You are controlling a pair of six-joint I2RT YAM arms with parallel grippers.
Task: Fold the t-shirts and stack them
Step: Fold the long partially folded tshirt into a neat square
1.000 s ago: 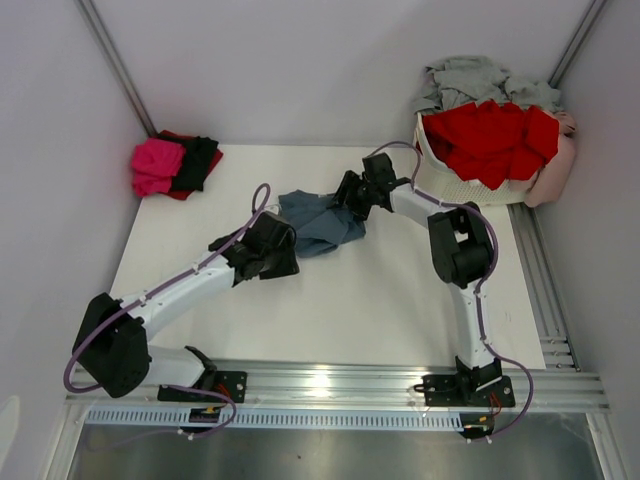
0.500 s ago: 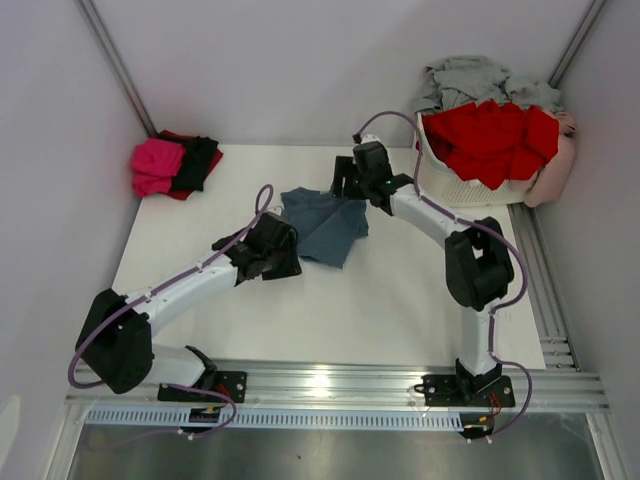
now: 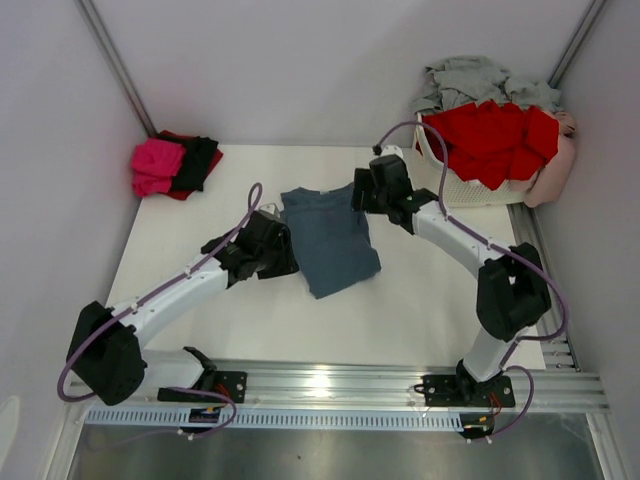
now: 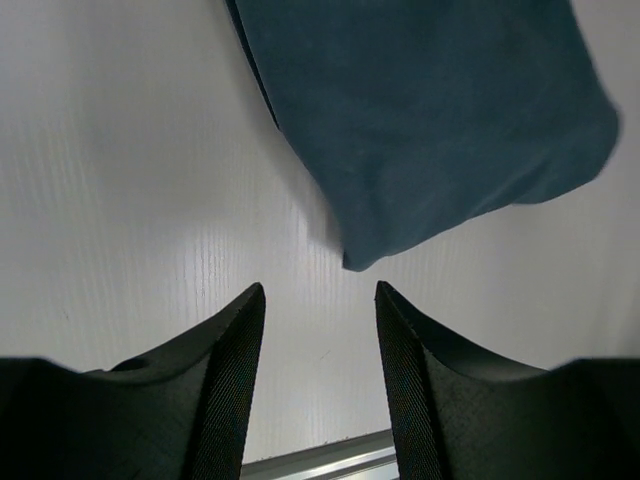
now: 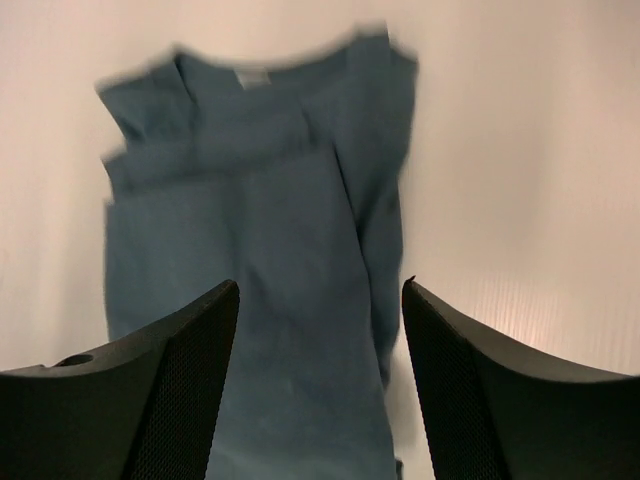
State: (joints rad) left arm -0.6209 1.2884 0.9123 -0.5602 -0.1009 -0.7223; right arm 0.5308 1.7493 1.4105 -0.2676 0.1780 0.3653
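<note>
A slate blue-grey t-shirt [image 3: 330,240] lies flat in the middle of the table, folded lengthwise with its collar and small label [image 5: 250,75] toward the back. My left gripper [image 3: 283,258] stands open at the shirt's left edge. In the left wrist view the left gripper [image 4: 320,290] holds nothing, and the shirt's corner [image 4: 400,150] lies just ahead of it. My right gripper [image 3: 358,195] hovers open over the shirt's back right. Between the right gripper's [image 5: 320,290] fingers only the cloth [image 5: 260,260] below shows. Magenta [image 3: 157,165] and black [image 3: 198,162] t-shirts sit folded at the back left.
A white lattice basket [image 3: 440,178] stands at the back right, heaped with a red shirt [image 3: 495,135] and a pale grey one [image 3: 470,80]. A red cloth [image 3: 178,192] peeks out under the back-left stack. The metal rail [image 3: 330,380] runs along the near edge.
The right gripper let go of the blue-grey shirt and drew back to the right. The shirt went from a bunched heap to lying flat and long. The left gripper barely moved.
</note>
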